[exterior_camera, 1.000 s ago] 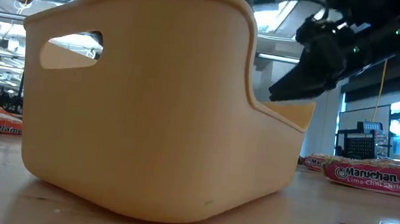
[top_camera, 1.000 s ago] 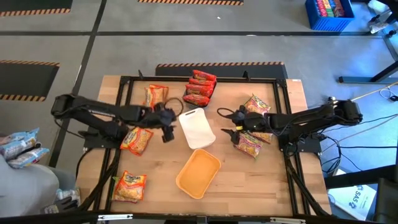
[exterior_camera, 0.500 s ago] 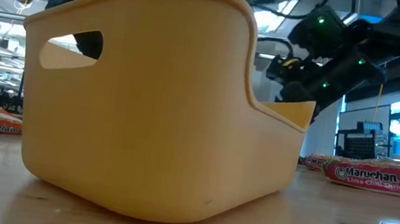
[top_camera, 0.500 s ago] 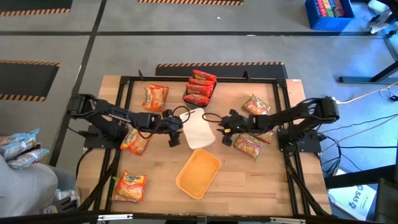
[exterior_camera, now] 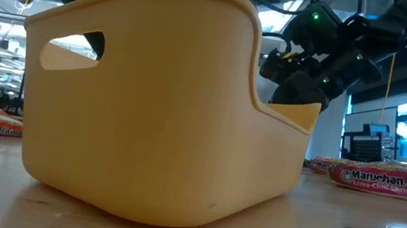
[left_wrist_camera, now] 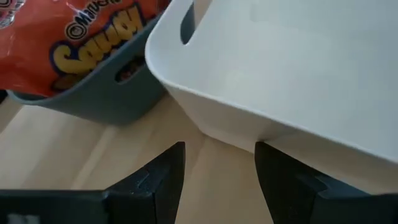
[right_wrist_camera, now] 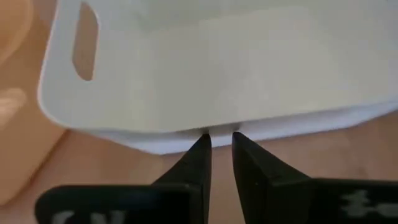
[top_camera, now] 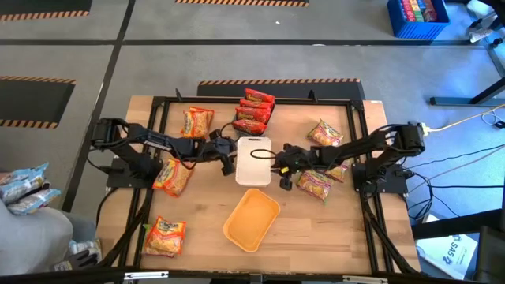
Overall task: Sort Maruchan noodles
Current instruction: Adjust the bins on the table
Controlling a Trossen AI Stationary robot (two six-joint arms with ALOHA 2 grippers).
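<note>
Grippers: left gripper (top_camera: pixel 229 157), fingers apart, at white tray (top_camera: pixel 253 160) left rim; right gripper (top_camera: pixel 280 164), nearly closed, touching tray's right rim; Maruchan noodles (top_camera: pixel 252 112) packets scattered around tray, orange tray (top_camera: pixel 251 220) just below.

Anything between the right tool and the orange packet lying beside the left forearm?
Yes. The white tray lies straight across that line, its wall right at the right tool; the left tool sits at the tray's far side. The orange packet lies beyond both.
</note>
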